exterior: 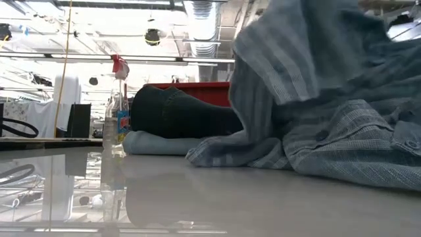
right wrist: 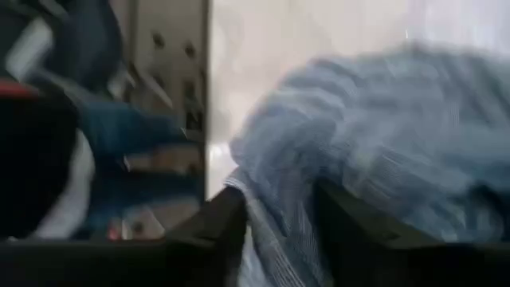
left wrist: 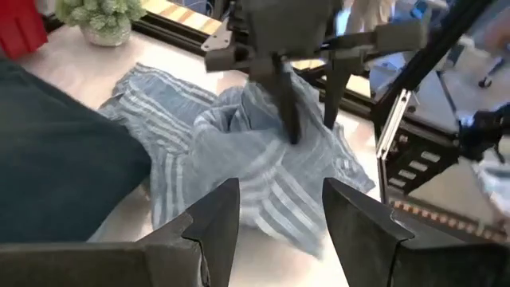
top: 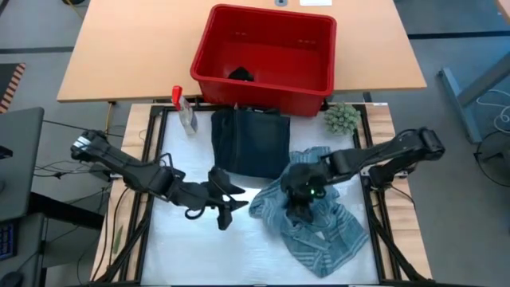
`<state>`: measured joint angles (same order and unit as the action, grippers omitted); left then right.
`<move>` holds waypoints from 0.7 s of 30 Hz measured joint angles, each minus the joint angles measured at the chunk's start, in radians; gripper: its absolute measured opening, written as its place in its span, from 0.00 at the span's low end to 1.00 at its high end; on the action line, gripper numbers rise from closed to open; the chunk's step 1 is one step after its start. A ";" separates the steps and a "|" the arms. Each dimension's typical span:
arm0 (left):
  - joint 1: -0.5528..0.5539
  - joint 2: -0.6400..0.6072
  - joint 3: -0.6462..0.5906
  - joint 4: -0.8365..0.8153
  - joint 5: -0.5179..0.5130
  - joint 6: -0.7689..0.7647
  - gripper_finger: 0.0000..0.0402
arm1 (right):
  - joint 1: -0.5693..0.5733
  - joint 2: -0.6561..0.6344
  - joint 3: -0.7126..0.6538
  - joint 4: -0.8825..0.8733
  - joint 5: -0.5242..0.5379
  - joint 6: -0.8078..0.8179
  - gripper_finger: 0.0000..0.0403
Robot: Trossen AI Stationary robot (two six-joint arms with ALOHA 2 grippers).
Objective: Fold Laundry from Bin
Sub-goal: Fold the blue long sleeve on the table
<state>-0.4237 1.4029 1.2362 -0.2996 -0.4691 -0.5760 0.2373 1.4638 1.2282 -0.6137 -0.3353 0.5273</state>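
Observation:
A crumpled grey-blue striped shirt lies in a heap on the white table at the right front, and fills the right of the low view. My right gripper stands open over its top, fingers down in the cloth. My left gripper hangs open just left of the shirt, pointing at it, with nothing between its fingers. A folded dark navy garment rests flat on a light blue one at the table's far middle. The red bin behind holds a black garment. My right gripper comes slanting down from above onto the top of the shirt's heap. Its fingers stand apart, and a hump of cloth rises between them without being pinched. The shirt rests on the table.
A clear spray bottle with a red top stands at the table's far left, and a fuzzy green ball at the far right. Black frame rails run along both sides. Bare white table lies at the near left.

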 joint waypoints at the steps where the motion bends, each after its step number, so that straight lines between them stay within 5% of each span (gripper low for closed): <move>1: 0.003 0.007 0.000 0.006 0.008 0.020 0.42 | 0.009 0.015 0.012 -0.037 -0.004 -0.016 0.46; 8: 0.039 0.039 0.000 0.010 0.082 0.196 0.42 | 0.005 0.014 0.120 -0.146 0.053 0.029 0.70; 17: 0.102 0.041 0.000 0.072 0.168 0.362 0.42 | 0.022 -0.079 0.222 -0.306 0.143 0.215 0.71; 21: 0.127 0.094 0.000 0.194 0.242 0.405 0.42 | 0.145 -0.142 0.220 -0.539 0.321 0.366 0.71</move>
<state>-0.2969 1.4965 1.2364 -0.1056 -0.2276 -0.1707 0.3826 1.3221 1.4486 -1.1529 -0.0142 0.8936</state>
